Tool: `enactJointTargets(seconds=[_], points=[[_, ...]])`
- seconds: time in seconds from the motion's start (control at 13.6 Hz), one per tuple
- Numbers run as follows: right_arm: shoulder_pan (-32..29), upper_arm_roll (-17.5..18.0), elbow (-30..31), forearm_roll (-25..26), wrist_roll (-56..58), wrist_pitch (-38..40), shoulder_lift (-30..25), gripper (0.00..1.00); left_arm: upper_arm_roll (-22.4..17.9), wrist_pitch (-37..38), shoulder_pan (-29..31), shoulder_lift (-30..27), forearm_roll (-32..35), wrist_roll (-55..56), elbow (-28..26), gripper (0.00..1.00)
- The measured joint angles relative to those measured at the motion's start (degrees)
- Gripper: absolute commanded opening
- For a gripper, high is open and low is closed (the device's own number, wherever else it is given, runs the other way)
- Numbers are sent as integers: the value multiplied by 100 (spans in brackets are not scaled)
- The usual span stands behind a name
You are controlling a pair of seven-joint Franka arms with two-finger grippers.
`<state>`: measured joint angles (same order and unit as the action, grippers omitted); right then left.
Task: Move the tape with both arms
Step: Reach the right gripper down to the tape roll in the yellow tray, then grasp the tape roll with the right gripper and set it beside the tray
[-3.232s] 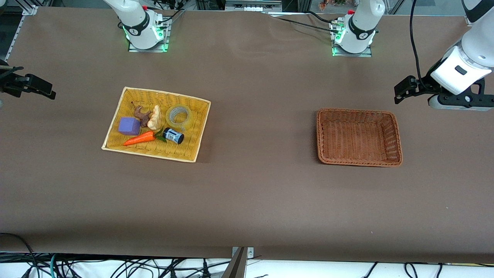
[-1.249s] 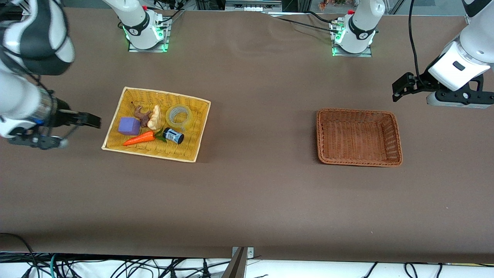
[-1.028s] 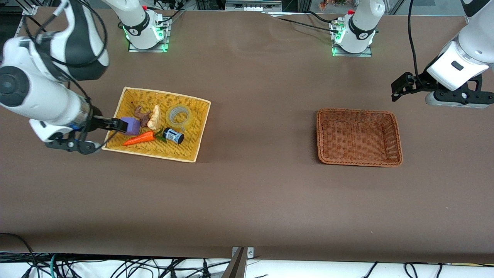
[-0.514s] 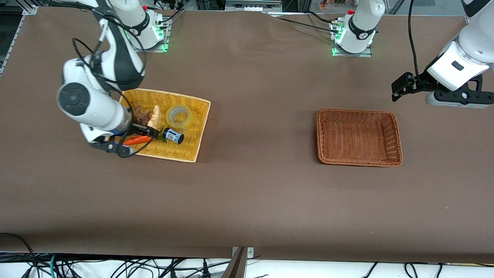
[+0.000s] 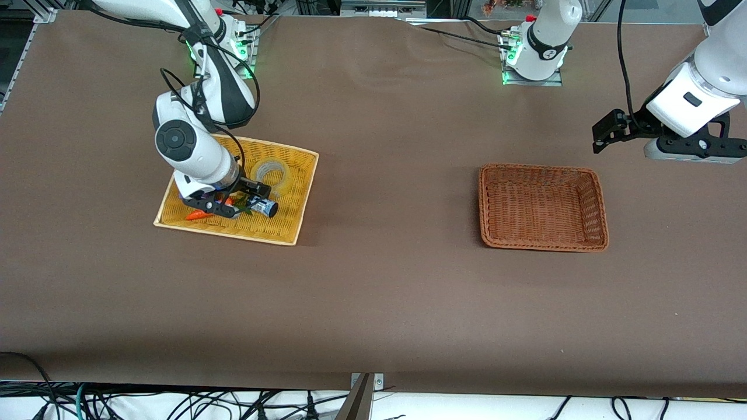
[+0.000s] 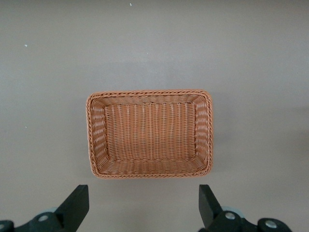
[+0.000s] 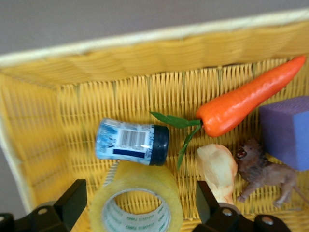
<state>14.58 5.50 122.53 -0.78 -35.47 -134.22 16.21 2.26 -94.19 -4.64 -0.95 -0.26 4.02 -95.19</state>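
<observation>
Tape lies flat in the yellow basket toward the right arm's end of the counter, with a small bottle on its side just beside it and a toy carrot, a purple block, a toy lion and a pale lump nearby. The right claw hangs over this basket, fingers spread, holding nothing. The left claw waits above the counter near the brown basket, fingers spread wide, also holding nothing.
</observation>
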Motion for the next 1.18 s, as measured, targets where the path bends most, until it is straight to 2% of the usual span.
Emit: enactJointTargets(seconds=[0.22, 0.66, 0.73, 0.81, 0.88, 0.95, 1.03, 1.18], points=[[0, 21, 589, 0, 0, -566, -22, 100, 0, 0, 0, 0, 0, 0, 10, 100], [2, 160, 1034, 0, -63, -790, -46, 100, 0, 6, 0, 2, 0, 0, 17, 100], [2, 197, 1134, 0, -90, -926, -48, 97, 0, 6, 0, 2, 0, 0, 17, 100], [2, 217, 1245, 0, -96, -1100, -46, 69, 0, 6, 0, 2, 0, 0, 17, 100], [2, 230, 1347, 0, -99, -1248, -43, 31, 0, 7, 0, 2, 0, 0, 18, 100], [2, 239, 1419, 0, -99, -1334, -32, 13, 0, 8, 0, 2, 0, 0, 18, 100], [2, 242, 1447, 0, -96, -1368, -22, 0, 0, 8, 0, 2, 0, 0, 19, 100], [2, 242, 1452, 0, -78, -1375, -10, 0, 0, 10, 0, 2, 1, 0, 23, 100]])
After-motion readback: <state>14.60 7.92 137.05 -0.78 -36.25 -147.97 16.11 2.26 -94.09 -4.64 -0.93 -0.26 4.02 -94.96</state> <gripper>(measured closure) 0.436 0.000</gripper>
